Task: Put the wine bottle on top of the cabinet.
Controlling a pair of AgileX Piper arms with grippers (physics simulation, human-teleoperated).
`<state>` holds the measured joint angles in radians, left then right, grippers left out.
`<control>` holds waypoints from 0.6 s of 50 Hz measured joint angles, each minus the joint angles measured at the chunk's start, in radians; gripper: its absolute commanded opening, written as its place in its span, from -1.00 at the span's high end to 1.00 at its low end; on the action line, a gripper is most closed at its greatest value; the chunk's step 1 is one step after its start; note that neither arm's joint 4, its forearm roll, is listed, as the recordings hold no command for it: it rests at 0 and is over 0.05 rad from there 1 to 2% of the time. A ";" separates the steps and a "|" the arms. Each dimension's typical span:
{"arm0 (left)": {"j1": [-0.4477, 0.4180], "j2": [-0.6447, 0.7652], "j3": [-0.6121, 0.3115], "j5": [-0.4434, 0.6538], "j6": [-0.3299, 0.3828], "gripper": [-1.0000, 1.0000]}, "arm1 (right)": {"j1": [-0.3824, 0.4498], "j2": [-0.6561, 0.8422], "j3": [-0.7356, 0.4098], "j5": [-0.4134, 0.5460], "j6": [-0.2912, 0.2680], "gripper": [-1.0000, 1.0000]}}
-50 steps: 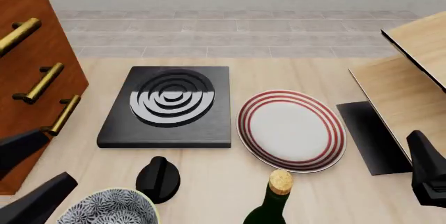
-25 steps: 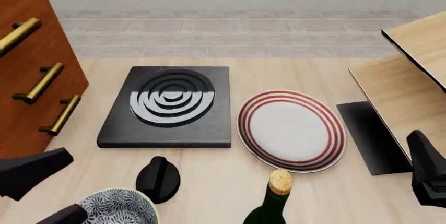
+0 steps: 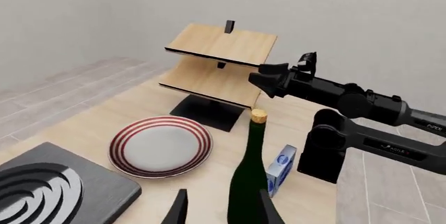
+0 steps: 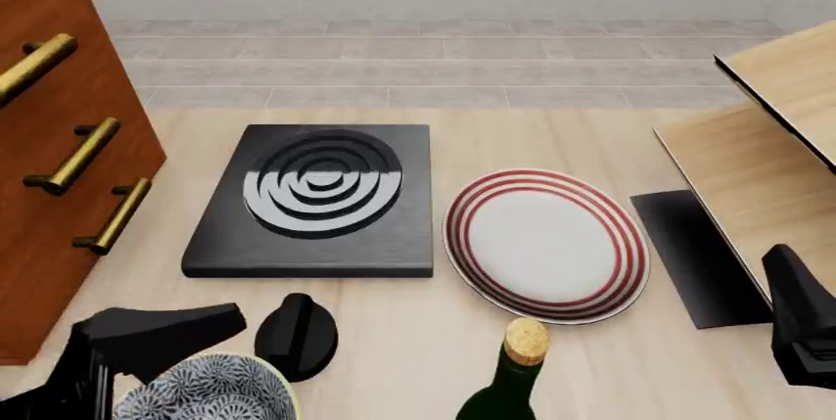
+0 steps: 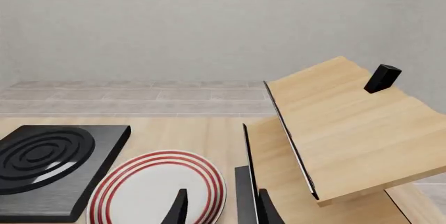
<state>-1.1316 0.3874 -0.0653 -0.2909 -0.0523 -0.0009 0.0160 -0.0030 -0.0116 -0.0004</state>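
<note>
From the left wrist camera, the wine bottle (image 3: 249, 174) stands upright on the table (image 3: 91, 125), dark green with its cork on top, right ahead of the left gripper (image 3: 221, 209). Its two dark fingers (image 3: 177, 211) are spread with a clear gap, and the bottle's lower body sits in line with that gap; the fingers are not touching it. A small blue and white box (image 3: 281, 165) stands just beside the bottle. Beyond lie the red-ringed plate (image 3: 161, 146) and the pale wooden shelf unit (image 3: 217, 62), and the right arm (image 3: 348, 101) stretches across the far side.

From the front, the cabinet (image 4: 59, 146) rises at the far left with its brass handles showing. The bottle's cork and neck (image 4: 520, 361) poke up at the near edge, right of centre, well apart from the cabinet. The left arm (image 4: 131, 342) lies low at the near left, over a patterned bowl (image 4: 209, 391) and just beside a black knob (image 4: 297, 337). A black slab with rings (image 4: 317, 200) sits behind them, next to the plate. A piece of the right arm (image 4: 800, 322) stands at the near right edge.

From the right wrist camera, the right gripper (image 5: 220, 208) shows its fingers (image 5: 179, 209) parted and holding nothing, aimed toward the plate (image 5: 156, 190) and the foot of the shelf unit (image 5: 335, 125).
</note>
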 measured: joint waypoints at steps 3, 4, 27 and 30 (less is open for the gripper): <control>-0.021 0.097 0.006 -0.095 -0.002 -1.00 | 0.000 0.000 0.000 0.000 0.000 -1.00; -0.028 0.130 0.007 -0.127 -0.003 -1.00 | 0.000 0.000 0.000 0.000 0.000 -1.00; -0.120 0.562 0.002 -0.531 -0.017 -1.00 | 0.000 0.000 0.000 0.000 0.000 -1.00; -0.123 0.598 0.002 -0.563 -0.017 -1.00 | 0.000 0.000 0.000 0.000 0.000 -1.00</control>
<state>-1.2548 0.9859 -0.0637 -0.8539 -0.0696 -0.0009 0.0160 -0.0030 -0.0117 -0.0003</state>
